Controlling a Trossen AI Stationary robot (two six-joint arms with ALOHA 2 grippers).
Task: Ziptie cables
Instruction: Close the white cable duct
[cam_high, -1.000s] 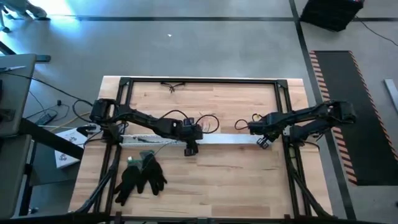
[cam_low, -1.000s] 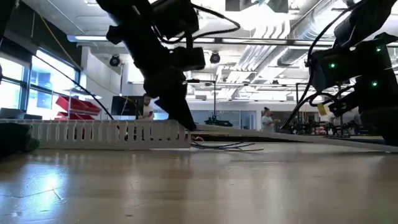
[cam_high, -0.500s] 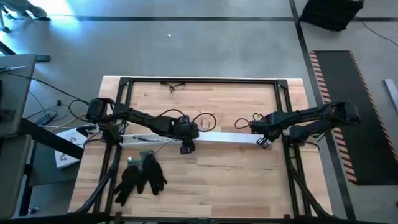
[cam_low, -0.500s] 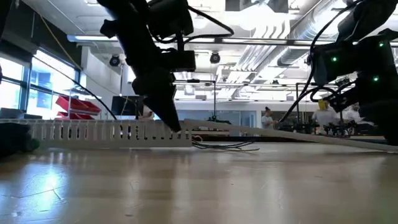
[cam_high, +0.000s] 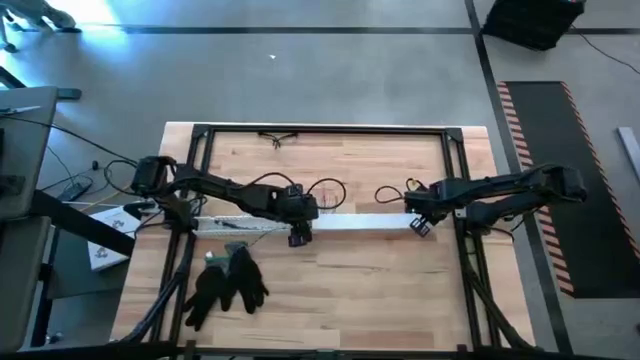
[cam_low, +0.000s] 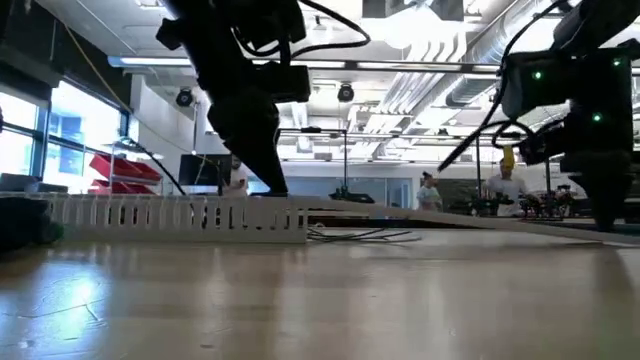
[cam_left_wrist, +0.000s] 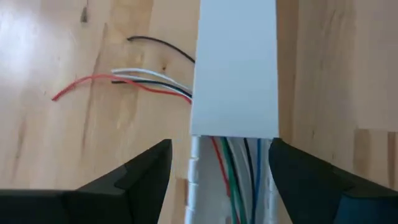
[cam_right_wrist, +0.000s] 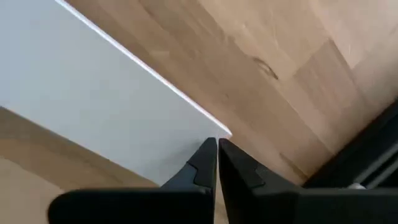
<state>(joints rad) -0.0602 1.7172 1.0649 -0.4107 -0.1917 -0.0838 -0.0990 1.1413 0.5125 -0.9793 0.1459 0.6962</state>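
Observation:
A white slotted channel (cam_high: 235, 224) lies across the table's middle, and a flat white cover (cam_high: 360, 224) caps its right part. The cables (cam_left_wrist: 233, 168), red, green, white, blue and black, run inside the channel and under the cover's end (cam_left_wrist: 235, 127). A few wire ends (cam_left_wrist: 143, 78) come out sideways and lie on the wood. My left gripper (cam_left_wrist: 219, 144) is open, with one finger on each side of the channel, just short of the cover's end. My right gripper (cam_right_wrist: 217, 144) is shut at the cover's right end (cam_high: 412, 224). My right gripper's shut fingertips (cam_right_wrist: 208, 155) point down at a corner of the cover's right end (cam_right_wrist: 211, 132). The fingers hide the spot where they meet it, so I cannot tell whether they touch it.
Black gloves (cam_high: 226, 280) lie on the near left of the table. Thin dark cable loops (cam_high: 330, 190) hang from my left arm, and more loops (cam_high: 392, 196) hang from the right arm. A small dark piece (cam_high: 278, 137) rests near the far edge. A black frame rail (cam_high: 320, 128) borders the table.
My left gripper has slid a little toward the table's left edge along the channel. My right gripper has shifted slightly left and tilted more upright at the cover's right end.

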